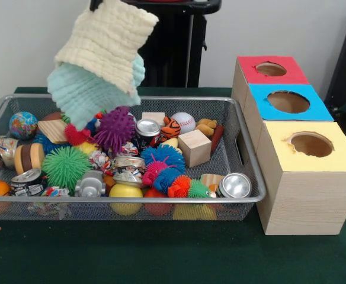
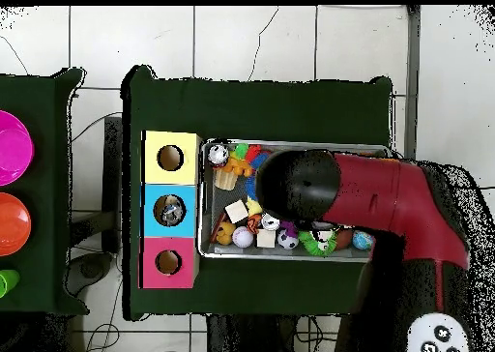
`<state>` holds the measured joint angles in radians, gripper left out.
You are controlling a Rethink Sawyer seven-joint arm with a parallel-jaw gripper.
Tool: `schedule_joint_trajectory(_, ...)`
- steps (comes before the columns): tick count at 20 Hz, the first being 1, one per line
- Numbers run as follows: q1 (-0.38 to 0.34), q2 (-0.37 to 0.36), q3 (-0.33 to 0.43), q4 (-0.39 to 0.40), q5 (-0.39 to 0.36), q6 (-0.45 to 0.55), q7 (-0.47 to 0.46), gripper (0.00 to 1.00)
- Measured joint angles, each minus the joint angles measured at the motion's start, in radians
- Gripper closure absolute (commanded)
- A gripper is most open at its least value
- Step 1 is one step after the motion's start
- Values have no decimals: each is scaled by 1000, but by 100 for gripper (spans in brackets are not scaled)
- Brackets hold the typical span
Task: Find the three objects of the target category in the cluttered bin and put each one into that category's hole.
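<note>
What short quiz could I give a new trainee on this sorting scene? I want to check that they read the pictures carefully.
1. True or false: the baseball lies outside the mesh bin.
2. In the front view, which box stands nearest the camera? A red, B blue, C yellow.
3. Fill in: in the front view, the cloth-holding hand hangs over the bin's ___ part.
Key: 1 false; 2 C, the yellow box; 3 left.

Front view low, close to bin [image 1: 244, 148], overhead straight down, farther, both sharing bin
</note>
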<state>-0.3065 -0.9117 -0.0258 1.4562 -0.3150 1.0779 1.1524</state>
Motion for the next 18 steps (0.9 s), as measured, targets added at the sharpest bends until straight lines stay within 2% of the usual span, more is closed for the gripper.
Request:
schedule_joint_trajectory(9, -28, 0, -14, -4, -34, 0, 0, 100)
schedule_joint_trajectory(18, -38, 0, -14, -4, -38, 0, 0, 100)
